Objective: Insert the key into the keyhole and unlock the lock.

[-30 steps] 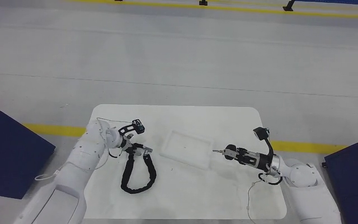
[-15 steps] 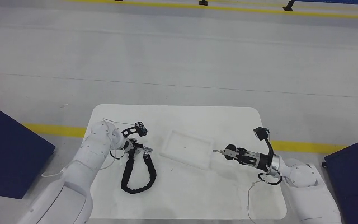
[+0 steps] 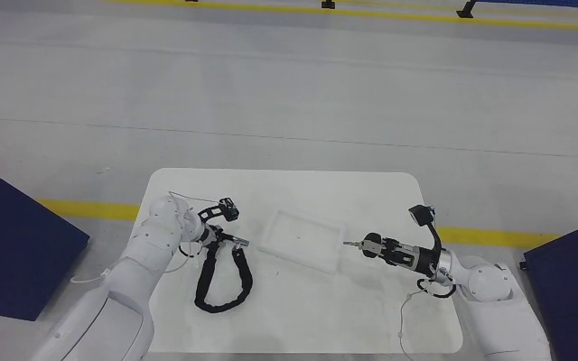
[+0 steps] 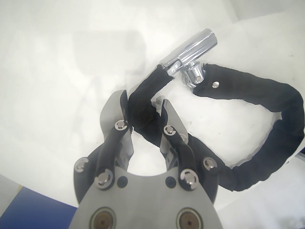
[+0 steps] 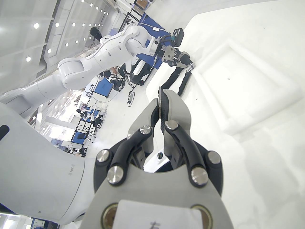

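The left hand (image 4: 144, 102) is closing on the fabric-sleeved chain lock (image 4: 262, 91), which lies on the table (image 3: 361, 316) and is judged limp, just behind its rigid chrome cylinder (image 4: 190, 51), the steadiest hold, while the right hand (image 5: 160, 106), well apart, pinches the key (image 3: 348, 243).

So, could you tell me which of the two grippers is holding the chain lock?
Neither yet: the left gripper is still closing on the chain lock; the right gripper only pinches the key, apart from it.
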Robot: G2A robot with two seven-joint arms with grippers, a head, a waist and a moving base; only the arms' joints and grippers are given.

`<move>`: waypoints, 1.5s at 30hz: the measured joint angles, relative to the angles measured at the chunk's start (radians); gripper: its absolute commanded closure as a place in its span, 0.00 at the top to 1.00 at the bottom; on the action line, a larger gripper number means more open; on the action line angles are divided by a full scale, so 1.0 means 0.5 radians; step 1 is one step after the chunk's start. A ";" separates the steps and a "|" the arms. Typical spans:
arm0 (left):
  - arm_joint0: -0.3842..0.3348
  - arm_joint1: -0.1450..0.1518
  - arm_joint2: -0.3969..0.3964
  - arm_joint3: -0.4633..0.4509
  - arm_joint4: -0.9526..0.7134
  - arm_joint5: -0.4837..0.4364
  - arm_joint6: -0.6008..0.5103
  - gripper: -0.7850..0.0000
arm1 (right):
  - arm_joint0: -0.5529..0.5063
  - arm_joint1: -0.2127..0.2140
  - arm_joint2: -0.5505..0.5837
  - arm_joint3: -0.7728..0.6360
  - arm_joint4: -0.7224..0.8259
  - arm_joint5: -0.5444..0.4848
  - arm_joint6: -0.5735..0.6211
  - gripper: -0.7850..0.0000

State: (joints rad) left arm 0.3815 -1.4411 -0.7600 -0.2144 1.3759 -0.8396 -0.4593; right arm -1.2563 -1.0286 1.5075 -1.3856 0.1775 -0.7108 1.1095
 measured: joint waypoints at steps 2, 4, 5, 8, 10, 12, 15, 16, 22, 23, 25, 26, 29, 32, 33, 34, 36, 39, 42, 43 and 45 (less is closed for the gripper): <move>0.005 -0.006 0.012 0.000 0.015 0.015 0.002 0.05 | 0.000 0.000 0.000 0.000 0.000 0.000 0.000 0.00; 0.009 -0.012 0.022 0.001 0.027 0.033 0.007 0.00 | 0.000 0.000 0.000 0.000 0.000 0.000 0.000 0.00; 0.009 -0.014 0.025 0.003 0.029 0.040 0.010 0.00 | 0.000 0.000 0.000 0.000 0.000 0.000 0.000 0.00; 0.008 -0.019 0.033 0.008 0.037 0.063 0.030 0.00 | 0.000 0.000 0.000 0.000 0.000 0.000 0.000 0.00; 0.007 -0.020 0.042 0.005 0.055 0.085 0.062 0.00 | 0.000 0.000 0.000 0.000 0.000 0.000 0.000 0.00; 0.006 -0.019 0.054 0.001 0.082 0.110 0.101 0.00 | 0.000 0.000 0.000 0.000 0.000 0.000 0.000 0.00; 0.008 -0.013 0.086 -0.016 0.162 0.170 0.189 0.00 | 0.000 0.000 0.000 0.000 0.000 0.000 0.000 0.00; 0.011 -0.010 0.102 -0.027 0.205 0.205 0.235 0.00 | 0.000 0.000 0.000 0.000 0.000 0.000 0.000 0.00; 0.030 0.017 0.163 -0.058 0.393 0.379 0.494 0.00 | 0.000 0.000 0.000 0.000 0.000 0.000 0.000 0.00; 0.034 0.023 0.171 -0.064 0.420 0.412 0.533 0.00 | 0.000 0.000 0.000 0.000 0.000 0.000 0.000 0.00; 0.049 0.037 0.188 -0.080 0.484 0.502 0.630 0.00 | 0.000 0.000 0.000 0.000 0.000 0.000 0.000 0.00; 0.057 0.044 0.193 -0.088 0.509 0.544 0.676 0.00 | 0.000 0.000 0.000 0.000 0.000 0.000 0.000 0.00; 0.089 0.071 0.202 -0.124 0.568 0.673 0.845 0.00 | 0.000 0.000 0.000 0.000 0.000 0.000 0.000 0.00; 0.143 0.102 0.215 -0.169 0.663 0.851 1.012 0.00 | 0.000 0.000 0.000 0.000 0.000 0.000 0.000 0.00; 0.162 0.111 0.213 -0.184 0.678 0.905 1.055 0.00 | 0.000 0.000 0.000 0.000 0.000 0.000 0.000 0.00; 0.186 0.124 0.206 -0.206 0.688 0.979 1.107 0.00 | 0.000 0.000 0.000 0.000 0.000 0.000 0.000 0.00; 0.223 0.143 0.196 -0.250 0.710 1.102 1.176 0.00 | 0.000 0.000 0.000 0.000 0.000 0.000 0.000 0.00; 0.301 0.182 0.170 -0.352 0.750 1.331 1.300 0.00 | 0.000 0.000 0.000 0.000 0.000 0.000 0.000 0.00; 0.393 0.231 0.136 -0.482 0.817 1.594 1.400 0.00 | 0.000 0.000 0.000 0.000 0.000 0.000 0.000 0.00; 0.436 0.251 0.129 -0.540 0.875 1.727 1.408 0.00 | 0.000 0.000 0.000 0.000 0.000 0.000 0.000 0.00; 0.509 0.281 0.112 -0.642 0.954 1.918 1.414 0.00 | 0.000 0.000 0.000 0.000 0.000 0.000 0.000 0.00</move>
State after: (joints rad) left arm 0.6363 -1.3005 -0.7038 -0.5354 1.8531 0.1192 0.2476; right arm -1.2562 -1.0286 1.5075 -1.3856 0.1775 -0.7108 1.1095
